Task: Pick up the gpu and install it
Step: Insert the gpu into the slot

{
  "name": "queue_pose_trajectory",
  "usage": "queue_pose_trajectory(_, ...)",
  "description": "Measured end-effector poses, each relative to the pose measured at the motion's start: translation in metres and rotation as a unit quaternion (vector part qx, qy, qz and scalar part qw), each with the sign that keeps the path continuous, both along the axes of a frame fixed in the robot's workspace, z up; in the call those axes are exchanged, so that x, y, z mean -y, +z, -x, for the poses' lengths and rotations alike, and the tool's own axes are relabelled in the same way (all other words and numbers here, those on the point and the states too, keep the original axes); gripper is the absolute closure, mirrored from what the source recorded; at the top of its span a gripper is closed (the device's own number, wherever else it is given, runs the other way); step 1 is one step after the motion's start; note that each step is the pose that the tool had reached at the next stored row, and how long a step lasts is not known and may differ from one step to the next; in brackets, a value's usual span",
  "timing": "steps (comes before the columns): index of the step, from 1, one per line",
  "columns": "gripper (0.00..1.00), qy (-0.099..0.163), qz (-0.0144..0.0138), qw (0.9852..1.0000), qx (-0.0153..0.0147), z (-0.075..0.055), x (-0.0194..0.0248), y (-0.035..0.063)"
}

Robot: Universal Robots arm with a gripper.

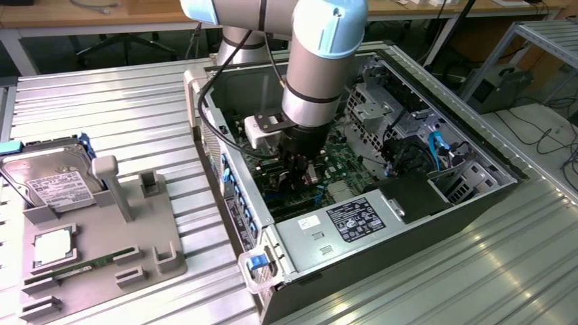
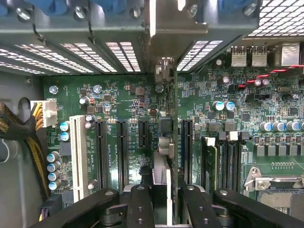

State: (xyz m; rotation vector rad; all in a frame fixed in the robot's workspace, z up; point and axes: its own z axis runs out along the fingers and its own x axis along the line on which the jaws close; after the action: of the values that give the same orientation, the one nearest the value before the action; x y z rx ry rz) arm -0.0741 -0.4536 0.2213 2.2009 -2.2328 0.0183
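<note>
My gripper is lowered inside the open computer case, over the green motherboard. In the wrist view its black fingers are shut on the gpu, which I see edge-on as a thin upright card. The gpu's silver end bracket points at the case's rear slot covers. The card stands over the board between two black expansion slots, in line with a gap in the slot covers. Whether its edge touches a slot is hidden.
A white slot and a bundle of yellow-black cables lie on one side of the card, memory slots and the CPU socket on the other. The grey tray at the exterior view's left holds a hard drive and a memory stick.
</note>
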Motion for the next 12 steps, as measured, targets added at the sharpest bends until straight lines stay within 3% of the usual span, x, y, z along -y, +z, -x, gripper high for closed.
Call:
queue_pose_trajectory(5, 0.72, 0.000, 0.0000, 1.0000, 0.0000, 0.0001, 0.0000, 0.0000)
queue_pose_trajectory(7, 0.71, 0.000, -0.0014, 1.0000, 0.0006, 0.0000, -0.0003, -0.0011)
queue_pose_trajectory(8, 0.71, 0.000, -0.0005, 1.0000, 0.0003, 0.0000, -0.0002, -0.0005)
queue_pose_trajectory(9, 0.65, 0.000, 0.0003, 1.0000, 0.0000, 0.0001, 0.0000, 0.0002)
queue_pose_trajectory(12, 0.65, 0.000, -0.0001, 1.0000, 0.0022, 0.0001, 0.0000, 0.0025)
